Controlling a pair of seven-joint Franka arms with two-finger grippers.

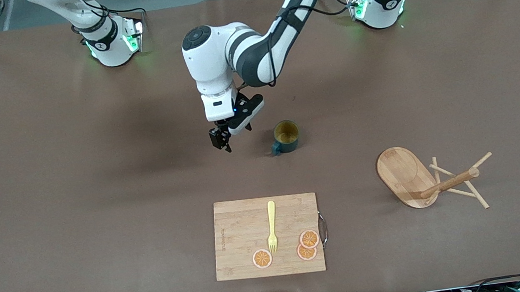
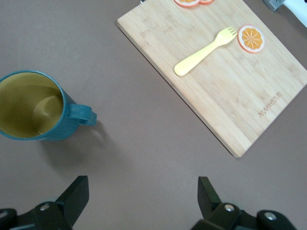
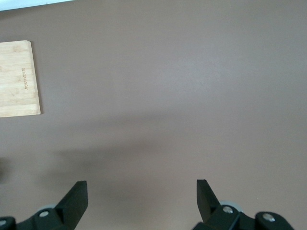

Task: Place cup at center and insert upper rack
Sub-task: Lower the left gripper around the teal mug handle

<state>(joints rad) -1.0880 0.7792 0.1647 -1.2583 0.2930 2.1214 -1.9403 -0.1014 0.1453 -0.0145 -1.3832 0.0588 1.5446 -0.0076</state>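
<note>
The cup [image 1: 286, 136], dark teal with a mustard-yellow inside, stands upright near the table's middle, its handle toward the front camera. In the left wrist view the cup [image 2: 31, 105] is off to one side of the fingers. My left gripper [image 1: 225, 140] hangs open and empty beside the cup, toward the right arm's end; between its fingers [image 2: 143, 184] is only bare table. The upper rack [image 1: 407, 177], a bamboo mug tree, stands upright toward the left arm's end, with its post [image 1: 448, 183] pointing up. My right gripper [image 3: 142, 187] is open and empty over bare table, and shows at the left edge of the front view.
A wooden cutting board [image 1: 267, 235] lies nearer the front camera than the cup. It carries a yellow fork [image 1: 271, 226] and three orange slices [image 1: 309, 238]. The board [image 2: 230, 81] shows in the left wrist view, and its corner [image 3: 17, 79] in the right wrist view.
</note>
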